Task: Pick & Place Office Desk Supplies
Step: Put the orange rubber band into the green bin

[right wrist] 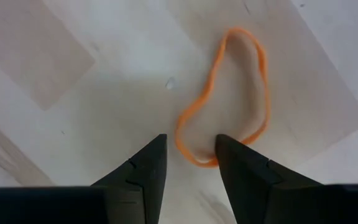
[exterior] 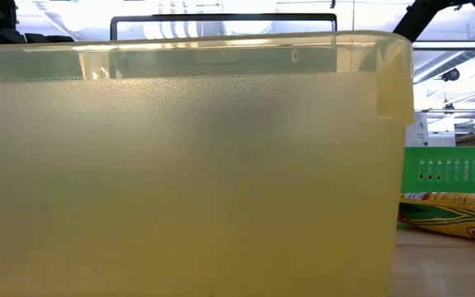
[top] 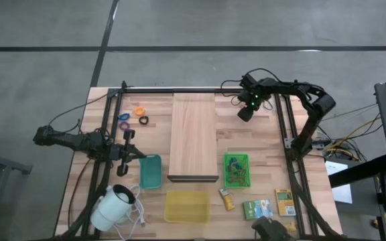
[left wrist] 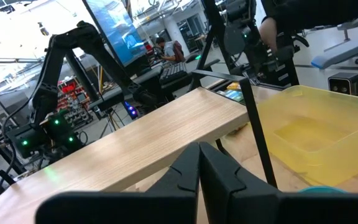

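Note:
An orange rubber-band loop (right wrist: 229, 99) lies flat on the pale tabletop, right of the wooden board. My right gripper (right wrist: 188, 146) points down over it, open, at the far right of the table (top: 244, 114). Its two fingertips stand on either side of one end of the loop (right wrist: 188, 152); whether they touch it does not show. Small orange (top: 139, 111), purple (top: 123, 118) and black (top: 143, 120) rings lie at the far left. Yellow-green packets (top: 256, 209) lie at the near right. My left gripper (left wrist: 199, 168) is shut and level, holding nothing, at the left (top: 134, 152).
The long wooden board (top: 194, 137) lies mid-table. A teal tray (top: 150, 171), a yellow tray (top: 187, 205) and a green basket (top: 236, 171) holding bands stand near its front end. A white corded device (top: 112, 206) sits at the near left. The yellow tray's wall (exterior: 188, 165) fills the low view.

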Action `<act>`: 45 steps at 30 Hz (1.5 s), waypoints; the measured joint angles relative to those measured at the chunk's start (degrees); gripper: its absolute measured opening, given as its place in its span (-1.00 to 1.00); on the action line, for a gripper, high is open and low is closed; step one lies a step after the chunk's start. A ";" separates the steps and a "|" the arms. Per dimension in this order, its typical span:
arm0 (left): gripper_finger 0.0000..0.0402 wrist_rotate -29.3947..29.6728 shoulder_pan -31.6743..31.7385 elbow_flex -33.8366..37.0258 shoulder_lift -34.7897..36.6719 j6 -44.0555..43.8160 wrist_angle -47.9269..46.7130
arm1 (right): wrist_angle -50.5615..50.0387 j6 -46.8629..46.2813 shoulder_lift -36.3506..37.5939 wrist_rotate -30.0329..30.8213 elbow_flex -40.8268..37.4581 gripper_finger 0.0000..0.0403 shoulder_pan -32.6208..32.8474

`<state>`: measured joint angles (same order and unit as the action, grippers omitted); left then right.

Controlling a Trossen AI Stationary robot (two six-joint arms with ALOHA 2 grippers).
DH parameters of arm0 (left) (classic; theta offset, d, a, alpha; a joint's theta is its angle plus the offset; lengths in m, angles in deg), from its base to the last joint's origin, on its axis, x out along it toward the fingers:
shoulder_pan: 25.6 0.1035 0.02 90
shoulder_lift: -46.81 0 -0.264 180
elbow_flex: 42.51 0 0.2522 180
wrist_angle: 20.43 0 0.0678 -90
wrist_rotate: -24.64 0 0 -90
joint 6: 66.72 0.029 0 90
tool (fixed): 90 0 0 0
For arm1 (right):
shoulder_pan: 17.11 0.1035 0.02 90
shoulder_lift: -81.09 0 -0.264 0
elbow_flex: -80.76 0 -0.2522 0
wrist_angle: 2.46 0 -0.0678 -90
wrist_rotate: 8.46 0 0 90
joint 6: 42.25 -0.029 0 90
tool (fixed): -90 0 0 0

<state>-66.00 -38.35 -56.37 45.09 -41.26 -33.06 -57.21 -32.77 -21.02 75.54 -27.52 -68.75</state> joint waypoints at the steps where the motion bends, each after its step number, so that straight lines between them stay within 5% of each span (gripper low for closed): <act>1: -0.94 0.00 0.00 0.00 -0.01 0.00 -0.02 | -0.08 -0.01 -0.05 0.00 0.18 -0.32 0.04; 24: -0.94 0.00 0.04 0.00 -0.01 0.01 0.00 | 1.24 -0.46 -1.88 0.22 1.90 -0.69 0.37; 31: -0.94 0.00 0.04 0.00 -0.01 -0.01 -0.01 | 1.02 -0.50 -2.00 0.39 2.58 -0.94 0.42; 45: -0.94 0.00 0.04 -0.01 -0.01 0.00 -0.01 | -5.02 -6.09 -0.37 -1.08 6.52 -0.96 0.73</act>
<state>-66.00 -38.31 -56.38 45.07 -41.26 -33.07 -62.23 -38.87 -21.39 74.47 -21.00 -68.02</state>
